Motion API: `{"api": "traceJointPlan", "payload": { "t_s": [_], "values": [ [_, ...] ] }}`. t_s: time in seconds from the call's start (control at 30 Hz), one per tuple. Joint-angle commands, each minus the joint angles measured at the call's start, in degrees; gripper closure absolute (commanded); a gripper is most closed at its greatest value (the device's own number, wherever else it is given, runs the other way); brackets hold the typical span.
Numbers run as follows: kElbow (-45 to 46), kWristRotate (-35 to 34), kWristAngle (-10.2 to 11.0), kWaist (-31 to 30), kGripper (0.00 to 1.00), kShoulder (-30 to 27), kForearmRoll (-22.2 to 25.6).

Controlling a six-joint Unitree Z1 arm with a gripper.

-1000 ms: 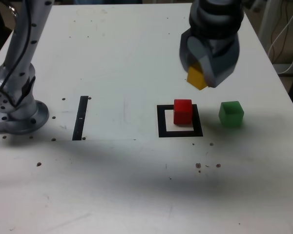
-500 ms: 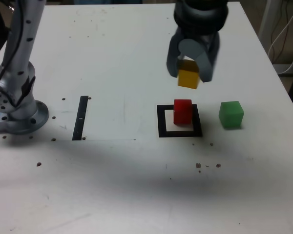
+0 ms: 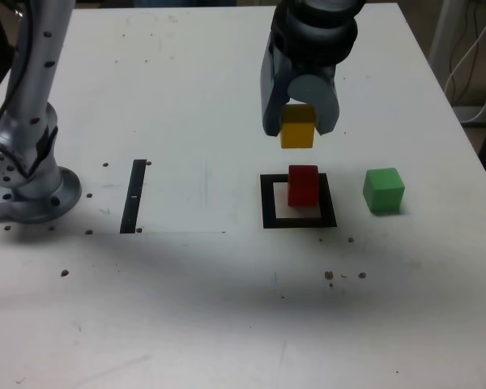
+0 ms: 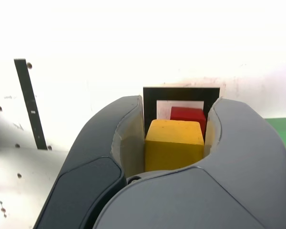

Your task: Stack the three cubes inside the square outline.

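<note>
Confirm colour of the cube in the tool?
Yellow cube; clearest in the wrist view.

Beneath my fingers (image 3: 300,130) the white table (image 3: 227,308) carries the square outline (image 3: 299,219) with the red cube (image 3: 303,185) inside it — the green cube (image 3: 384,190) sits beside, a black strip (image 3: 134,195) well off.

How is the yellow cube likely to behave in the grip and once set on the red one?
The yellow cube looks rigid: its edges stay square between the fingers. Its matte faces probably resist slipping. With flat sides it should not roll, but the red cube is equally small, so an off-centre placement could tip it.
</note>
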Motion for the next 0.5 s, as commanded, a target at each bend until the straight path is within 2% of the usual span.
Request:
{"api": "traceJointPlan", "payload": {
  "t_s": [0.0,0.23,0.47],
  "values": [
    [-0.35,-0.14,-0.55,0.16,0.67,0.12,-0.04],
    [0.89,-0.15,-1.91,0.28,0.67,0.38,-0.41],
    [3.16,0.14,-1.96,0.3,0.67,0.42,-2.52]
  ]
}}
